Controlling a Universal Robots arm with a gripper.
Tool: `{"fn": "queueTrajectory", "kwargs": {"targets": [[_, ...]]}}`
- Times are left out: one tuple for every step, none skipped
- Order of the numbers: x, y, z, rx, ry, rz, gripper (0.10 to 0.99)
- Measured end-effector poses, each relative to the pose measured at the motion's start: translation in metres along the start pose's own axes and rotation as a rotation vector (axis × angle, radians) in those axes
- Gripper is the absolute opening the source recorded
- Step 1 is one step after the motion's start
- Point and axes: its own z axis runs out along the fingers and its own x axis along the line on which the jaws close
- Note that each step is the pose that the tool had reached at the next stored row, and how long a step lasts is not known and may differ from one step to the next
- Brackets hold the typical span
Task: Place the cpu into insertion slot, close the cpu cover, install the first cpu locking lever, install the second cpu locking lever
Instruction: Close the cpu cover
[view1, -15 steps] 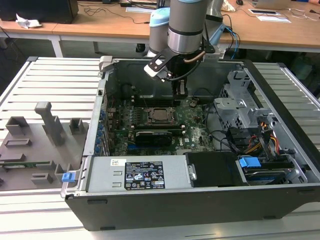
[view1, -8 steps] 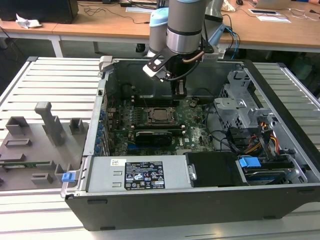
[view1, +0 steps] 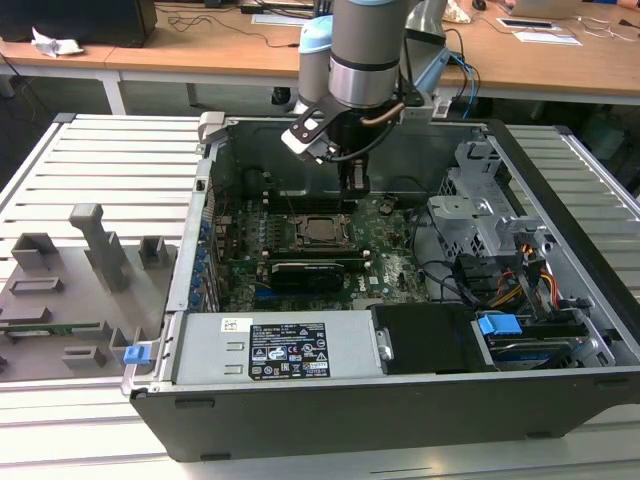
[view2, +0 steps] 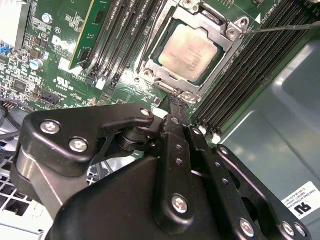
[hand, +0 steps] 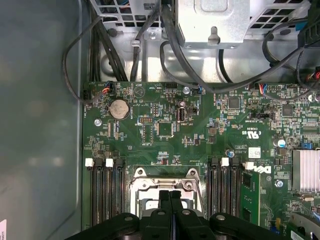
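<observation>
Robot arm at work inside an open computer case (view1: 560, 215): the gripper (view2: 175, 106) hangs low over the green circuit board (hand: 165, 135). Its black fingers (view2: 176, 145) are pressed together with nothing between them, the tips just beside one corner of the insertion slot (view2: 147, 72); contact cannot be told. The cpu (view2: 191, 47) lies seated in the slot, the cpu cover (view2: 220, 67) down around it. A thin silver lever (view2: 282, 27) juts out over the memory slots (view2: 260, 65), which crowd the socket on two sides. Beyond one bank, the bare case wall (view2: 280, 140) leaves open room.
</observation>
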Motion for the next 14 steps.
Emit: {"fn": "queueTrajectory", "kwargs": {"targets": [[0.0000, -0.0004, 0.0000, 0.000, 0.0000, 0.000, 0.106], [0.0000, -0.0008, 0.0000, 0.000, 0.0000, 0.000, 0.106], [0.0000, -0.0011, 0.0000, 0.000, 0.0000, 0.000, 0.106], [0.0000, -0.0017, 0.0000, 0.000, 0.0000, 0.000, 0.106], [0.0000, -0.0024, 0.0000, 0.000, 0.0001, 0.000, 0.106], [0.0000, -0.0029, 0.0000, 0.000, 0.0000, 0.000, 0.106], [0.0000, -0.0037, 0.0000, 0.000, 0.0000, 0.000, 0.106], [0.0000, -0.0046, -0.0001, 0.000, 0.0000, 0.000, 0.106], [0.0000, -0.0057, -0.0001, 0.000, 0.0000, 0.000, 0.106], [0.0000, -0.0069, -0.0001, 0.000, 0.0000, 0.000, 0.106], [0.0000, -0.0083, -0.0002, 0.000, 0.0000, 0.000, 0.106], [0.0000, -0.0097, -0.0002, 0.000, 0.0000, 0.000, 0.106], [0.0000, -0.0115, -0.0003, 0.000, 0.0000, 0.000, 0.106], [0.0000, -0.0131, -0.0003, 0.000, 0.0000, 0.000, 0.106]]}}
